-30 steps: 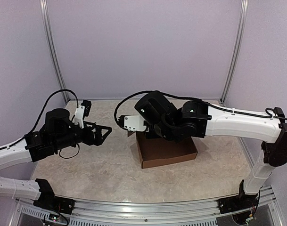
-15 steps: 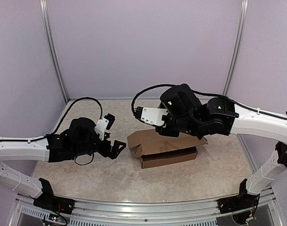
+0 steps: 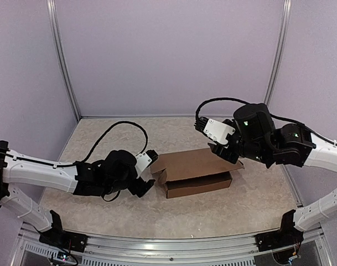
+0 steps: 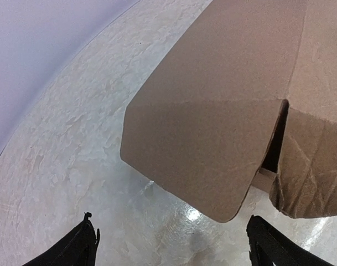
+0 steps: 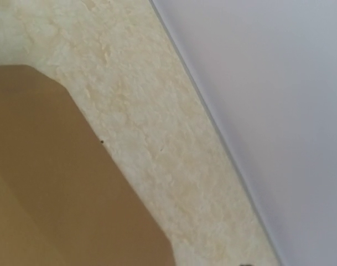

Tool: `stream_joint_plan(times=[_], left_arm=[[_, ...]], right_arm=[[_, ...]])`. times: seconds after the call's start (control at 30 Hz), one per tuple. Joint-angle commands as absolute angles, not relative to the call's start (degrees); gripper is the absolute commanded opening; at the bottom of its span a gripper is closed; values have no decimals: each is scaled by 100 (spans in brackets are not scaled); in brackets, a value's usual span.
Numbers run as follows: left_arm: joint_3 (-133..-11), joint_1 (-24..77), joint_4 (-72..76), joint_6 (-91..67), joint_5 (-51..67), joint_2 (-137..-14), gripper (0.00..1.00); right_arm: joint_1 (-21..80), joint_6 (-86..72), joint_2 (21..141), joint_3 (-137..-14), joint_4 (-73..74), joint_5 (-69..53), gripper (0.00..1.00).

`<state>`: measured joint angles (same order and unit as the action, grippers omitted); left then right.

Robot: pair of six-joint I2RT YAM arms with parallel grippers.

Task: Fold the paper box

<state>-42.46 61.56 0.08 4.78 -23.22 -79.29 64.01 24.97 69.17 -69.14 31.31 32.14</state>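
L arm [image 3: 46, 174] lies low and reaches in from the left side of the table [image 3: 102, 213]. A black cable [image 3: 124, 122] loops up over it. L gripper [image 3: 145, 185] sits just beside the left end of the paper box [image 3: 193, 169]. Can't tell from the top cam if it touches. In the L wrist cam its fingers [image 4: 82, 246] show only as black tips at the two bottom corners. They are far apart w/ nothing btw them, so it's wide open & holds nothing. Right in front of them a big brown flap [image 4: 196, 133] sticks out toward the cam. Beside it on the right is a rounded tab [image 4: 312, 172] w/ creases, & there is a dark gap btw the two.

The box sits in the middle of the table, long side facing the front. Its bottom part lies flat on the table. The lid [image 3: 201, 160] on top slopes & is not shut flat.

R gripper [image 3: 226, 151] is over the back right part of the lid. Can't tell if it touches. R wrist cam shows just brown card, table & a pale wall [image 5: 279, 83]. Its fingers don't show clearly in any view, so can't tell if it's open or closed, but it doesn't grip the card. R arm [image 3: 323, 155] comes in from the right side.
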Motion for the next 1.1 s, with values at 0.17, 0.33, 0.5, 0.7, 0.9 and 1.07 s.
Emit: stream_joint_plan(times=[0.17, 0.33, 0.5, 0.7, 0.9, 1.07], left_arm=[[-4568, 6366, -57, 915, -2967, -8541, 84], [-4398, 6427, 862, 1148, -2939, -8716, 73], [-4296, 6457, 1318, 1494, -2654, -8954, 53], [-3609, 6528, 2502, 1893, -2525, -8865, 52], [-3379, 6524, 2950, 1967, -2571, -8881, 46], [-3317, 6532, 3209, 1992, -2618, -8912, 38]], right_arm=[[6145, 1846, 6450, -6220, 2801, 2797, 53], [6110, 1674, 6303, -5984, 2761, 2758, 53], [6050, 1491, 6034, -5737, 2698, 2704, 53], [6007, 1311, 5924, -5613, 2756, 2621, 53], [6003, 1160, 5933, -5554, 2753, 2604, 52], [5963, 985, 5890, -5403, 2702, 2645, 52]])
